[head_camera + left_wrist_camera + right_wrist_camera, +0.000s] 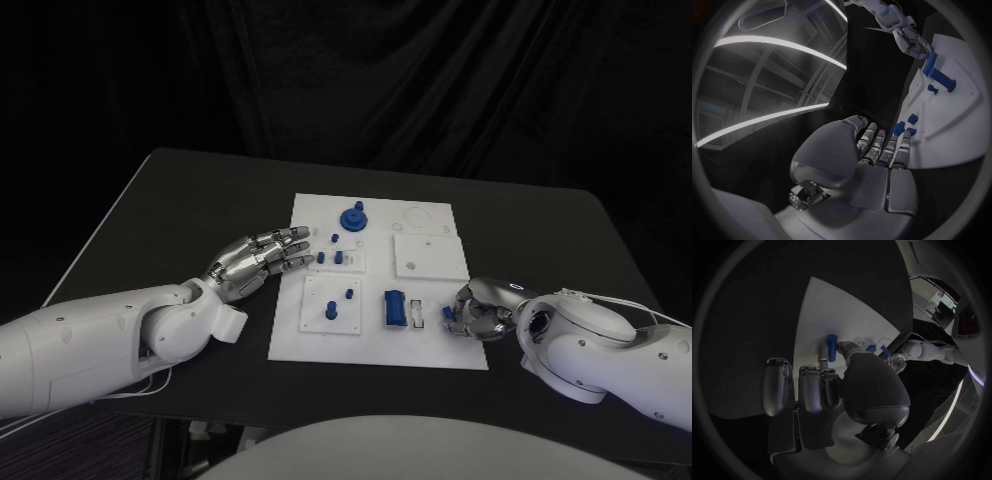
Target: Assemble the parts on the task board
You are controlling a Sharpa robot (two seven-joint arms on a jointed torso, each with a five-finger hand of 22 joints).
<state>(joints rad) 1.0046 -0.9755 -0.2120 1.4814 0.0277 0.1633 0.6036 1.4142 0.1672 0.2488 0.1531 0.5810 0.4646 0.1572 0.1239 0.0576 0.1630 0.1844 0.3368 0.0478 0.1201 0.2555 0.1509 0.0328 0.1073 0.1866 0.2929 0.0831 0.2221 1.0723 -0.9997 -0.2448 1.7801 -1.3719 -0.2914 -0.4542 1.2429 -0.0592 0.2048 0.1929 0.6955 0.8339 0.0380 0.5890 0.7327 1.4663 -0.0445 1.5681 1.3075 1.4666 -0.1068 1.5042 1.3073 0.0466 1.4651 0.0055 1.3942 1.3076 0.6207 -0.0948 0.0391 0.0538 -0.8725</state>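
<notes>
The white task board lies in the middle of the black table. A round blue knob stands near its far edge, a blue block lies near its front, and blue pegs stand left of the block. My left hand reaches over the board's left edge with its fingers stretched out and holds nothing; its fingertips are close to two small blue parts. My right hand is above the board's right front edge and pinches a small blue part between thumb and finger.
One raised white plate sits on the board's right half, with round outlines behind it. Bare black table runs along both sides of the board, and a dark curtain hangs behind.
</notes>
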